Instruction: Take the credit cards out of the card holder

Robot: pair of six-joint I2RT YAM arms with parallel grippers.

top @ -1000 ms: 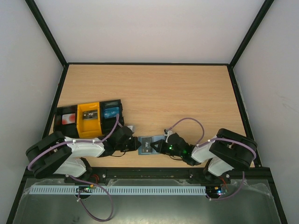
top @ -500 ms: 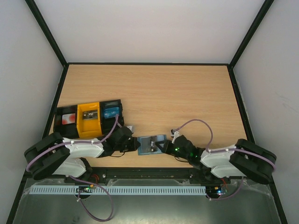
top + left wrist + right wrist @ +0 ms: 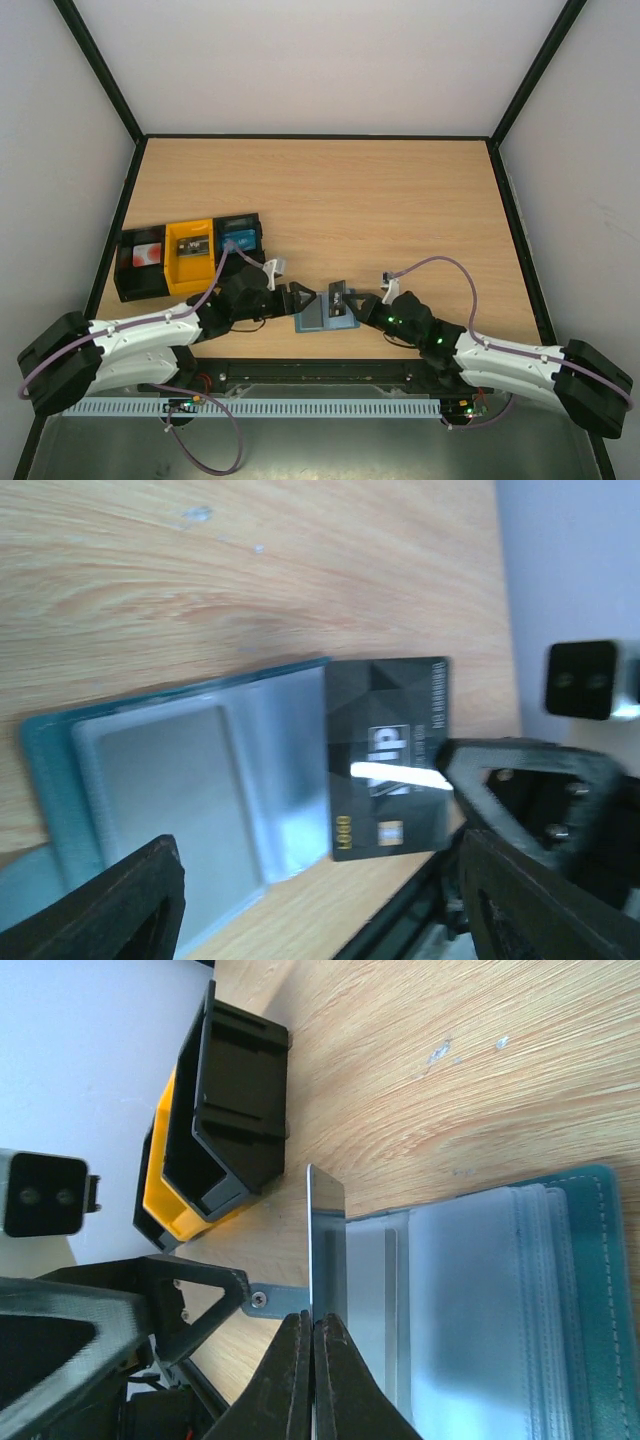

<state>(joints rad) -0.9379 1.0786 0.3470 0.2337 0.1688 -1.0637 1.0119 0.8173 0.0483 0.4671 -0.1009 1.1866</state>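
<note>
The wooden table (image 3: 400, 200) takes up most of the overhead shot. On its left side there's a row of box trays (image 3: 190, 258), black, yellow, black, sitting side by side. Both arms are stretched out low along the near edge and meet roughly in the middle.

The card holder (image 3: 170, 780) lies flat and open on the table close to the near edge. It's just right of the trays and right between the two claws. It has a teal cover, with clear plastic sleeves (image 3: 470, 1290) fanned out on the inside.

The black credit card (image 3: 390, 750) is at the open end of the holder, on the side away from the trays. From the right wrist cam it's standing up on edge, and from the left wrist cam you see its printed face. Can't really tell if it's fully clear of the last sleeve or still touching it.

The right gripper (image 3: 312, 1318) is pinched tight on that card, fingers closed flat against both faces. The left gripper (image 3: 303, 303) sits just beside the holder on the tray side. Its fingers are spread wide with nothing between them, and it isn't touching the card.
</note>
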